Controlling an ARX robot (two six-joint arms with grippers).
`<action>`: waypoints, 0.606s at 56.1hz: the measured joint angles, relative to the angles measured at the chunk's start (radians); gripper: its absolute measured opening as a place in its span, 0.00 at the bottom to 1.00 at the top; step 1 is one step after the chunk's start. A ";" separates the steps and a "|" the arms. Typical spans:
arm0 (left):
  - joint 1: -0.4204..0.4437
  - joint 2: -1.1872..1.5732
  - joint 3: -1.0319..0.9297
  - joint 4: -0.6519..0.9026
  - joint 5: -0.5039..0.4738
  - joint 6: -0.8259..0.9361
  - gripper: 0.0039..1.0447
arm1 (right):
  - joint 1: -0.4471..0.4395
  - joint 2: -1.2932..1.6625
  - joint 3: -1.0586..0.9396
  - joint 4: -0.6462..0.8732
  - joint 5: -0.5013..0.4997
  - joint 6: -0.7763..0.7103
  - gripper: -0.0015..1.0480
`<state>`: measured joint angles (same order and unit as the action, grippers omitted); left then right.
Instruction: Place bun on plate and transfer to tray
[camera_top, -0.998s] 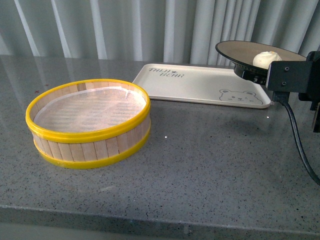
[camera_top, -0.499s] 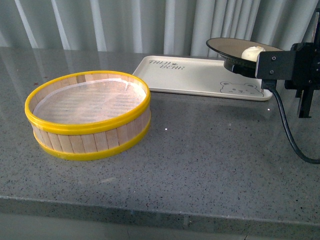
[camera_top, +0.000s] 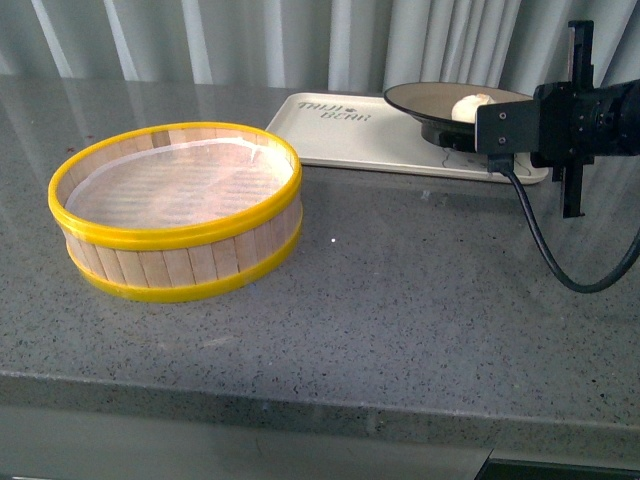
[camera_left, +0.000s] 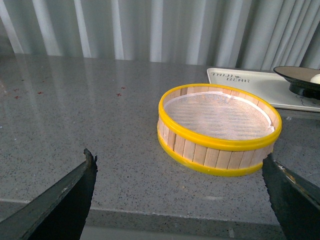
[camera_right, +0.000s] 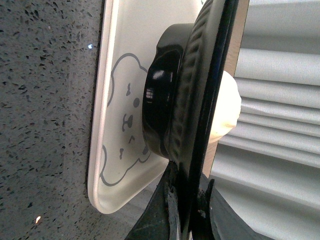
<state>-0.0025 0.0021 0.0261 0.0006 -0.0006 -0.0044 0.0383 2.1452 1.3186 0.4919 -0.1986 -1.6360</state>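
Observation:
The plate (camera_top: 435, 100), taupe inside with a black rim, hangs level over the right end of the cream tray (camera_top: 350, 135). The white bun (camera_top: 472, 106) lies on it near the right edge. My right gripper (camera_top: 505, 125) is shut on the plate's rim; up close its jaws (camera_right: 185, 200) pinch the edge of the plate (camera_right: 195, 90), with the bun (camera_right: 227, 107) beyond and the tray's (camera_right: 120, 75) bear print under the black foot. I cannot tell whether the foot touches the tray. My left gripper (camera_left: 178, 157) is open and empty near the counter's front edge.
A yellow-rimmed wooden steamer basket (camera_top: 180, 215) stands on the grey stone counter (camera_top: 400, 300), left of the tray. It also shows ahead of the left gripper, the basket (camera_left: 220, 145) holding only a white liner. Pale curtains hang behind the counter.
The right gripper has carried the plate with the bun leftward and lower, from beyond the tray's right end to over that end.

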 joint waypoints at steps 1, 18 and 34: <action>0.000 0.000 0.000 0.000 0.000 0.000 0.94 | 0.000 0.001 0.002 0.000 0.002 0.000 0.03; 0.000 0.000 0.000 0.000 0.000 0.000 0.94 | 0.005 0.041 0.028 -0.003 0.016 -0.008 0.03; 0.000 0.000 0.000 0.000 0.000 0.000 0.94 | 0.011 0.051 0.044 -0.010 0.027 -0.011 0.03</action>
<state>-0.0025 0.0021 0.0261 0.0006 -0.0006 -0.0044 0.0494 2.1967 1.3624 0.4820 -0.1719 -1.6470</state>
